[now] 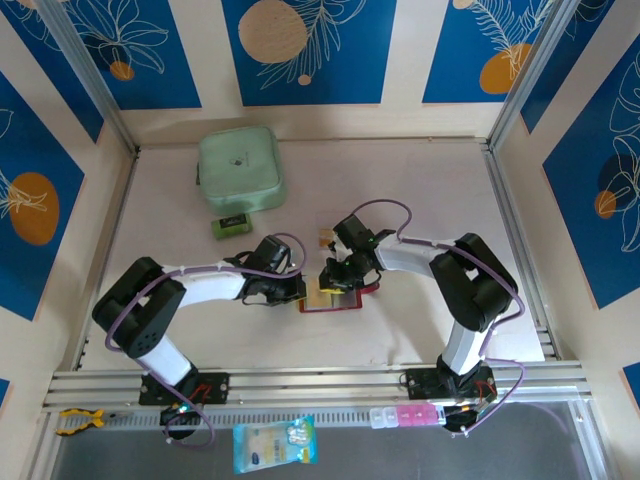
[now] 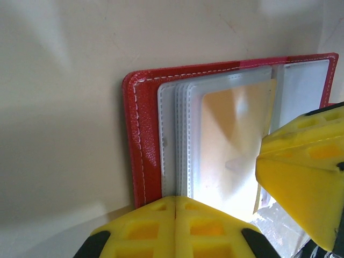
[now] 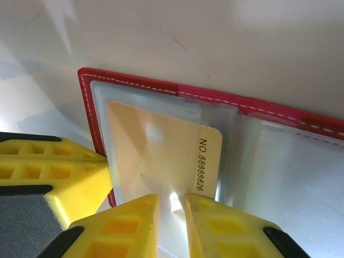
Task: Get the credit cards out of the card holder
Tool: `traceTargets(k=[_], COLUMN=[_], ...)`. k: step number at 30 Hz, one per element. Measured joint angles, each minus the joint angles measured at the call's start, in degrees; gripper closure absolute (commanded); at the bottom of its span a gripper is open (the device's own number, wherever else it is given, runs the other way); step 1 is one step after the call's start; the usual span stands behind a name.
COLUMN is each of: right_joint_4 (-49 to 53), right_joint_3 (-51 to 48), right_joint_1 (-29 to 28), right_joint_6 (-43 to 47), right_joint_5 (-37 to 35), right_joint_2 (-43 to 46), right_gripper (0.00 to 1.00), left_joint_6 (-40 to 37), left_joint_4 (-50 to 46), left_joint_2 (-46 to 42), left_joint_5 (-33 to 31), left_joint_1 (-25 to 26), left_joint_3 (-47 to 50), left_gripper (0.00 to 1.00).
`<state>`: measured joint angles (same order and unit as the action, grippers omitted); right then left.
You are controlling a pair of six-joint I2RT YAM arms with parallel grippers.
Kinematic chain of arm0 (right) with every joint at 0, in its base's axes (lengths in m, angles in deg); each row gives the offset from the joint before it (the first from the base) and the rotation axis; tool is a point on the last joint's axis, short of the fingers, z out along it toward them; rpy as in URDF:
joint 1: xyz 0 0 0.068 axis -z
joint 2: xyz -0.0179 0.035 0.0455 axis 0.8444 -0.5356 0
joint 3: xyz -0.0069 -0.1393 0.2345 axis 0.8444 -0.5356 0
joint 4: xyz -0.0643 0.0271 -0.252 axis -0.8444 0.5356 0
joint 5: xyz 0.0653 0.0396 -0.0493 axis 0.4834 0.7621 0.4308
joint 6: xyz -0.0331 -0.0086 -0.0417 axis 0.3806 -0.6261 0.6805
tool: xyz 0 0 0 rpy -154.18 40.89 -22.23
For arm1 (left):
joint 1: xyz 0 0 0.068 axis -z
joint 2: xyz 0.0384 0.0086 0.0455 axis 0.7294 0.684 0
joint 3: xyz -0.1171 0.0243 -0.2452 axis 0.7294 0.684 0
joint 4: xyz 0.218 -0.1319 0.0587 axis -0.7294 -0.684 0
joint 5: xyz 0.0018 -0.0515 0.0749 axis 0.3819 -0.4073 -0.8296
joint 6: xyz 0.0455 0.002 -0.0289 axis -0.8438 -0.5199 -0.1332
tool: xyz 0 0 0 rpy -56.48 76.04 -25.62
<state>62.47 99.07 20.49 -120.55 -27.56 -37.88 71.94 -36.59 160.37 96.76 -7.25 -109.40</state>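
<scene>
While the card holder (image 1: 328,304) lies open to the near right of the mint-green case (image 1: 240,168), its tan-gold card (image 3: 207,156) juts from a clear sleeve (image 3: 156,107), pinched by the narrowly parted right gripper (image 3: 172,203); the left gripper (image 2: 174,208), nearly closed, grips the holder's edge.

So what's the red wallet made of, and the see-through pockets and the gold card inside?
The card holder looks like leather or fake leather: it has a fine grain, a slight sheen and white stitching along the edge. The pockets look like soft clear plastic, milky and glossy with glare. The gold card looks like stiff plastic, with a smooth satin finish and printed black numbers.
</scene>
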Motion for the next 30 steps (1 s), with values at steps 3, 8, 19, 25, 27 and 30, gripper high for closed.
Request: traceTargets(k=[3,8,19,25,27,30], right_joint_4=[0.79,1.64,3.89,4.17,3.76,2.60], right_joint_3=[0.09,0.17,0.28,0.26,0.15,-0.55], right_joint_1=[0.00,0.00,0.07,0.61,1.18,2.05], right_joint_6=[0.50,0.90,1.33,1.27,1.25,0.85], right_joint_5=[-0.87,-1.53,-3.13,-3.08,-2.78,-2.10], right_joint_2=[0.31,0.48,1.64,4.79,5.73,6.34], right_gripper=[0.79,0.79,0.79,0.79,0.78,0.78], left_joint_6=[0.00,0.00,-1.01,-2.47,-2.93,-3.10], left_joint_4=[0.09,0.22,-0.74,-4.70,-6.34,-7.98], left_joint_2=[0.15,0.26,0.20,-1.11,-1.44,-1.81], left_joint_5=[0.02,0.20,0.17,-1.11,-1.55,-1.62], left_joint_1=[0.00,-0.07,-0.35,-0.68,-0.74,-0.76], left_joint_3=[0.00,0.00,-0.02,-0.61,-1.33,-2.73], left_gripper=[0.98,0.98,0.97,0.97,0.97,0.97])
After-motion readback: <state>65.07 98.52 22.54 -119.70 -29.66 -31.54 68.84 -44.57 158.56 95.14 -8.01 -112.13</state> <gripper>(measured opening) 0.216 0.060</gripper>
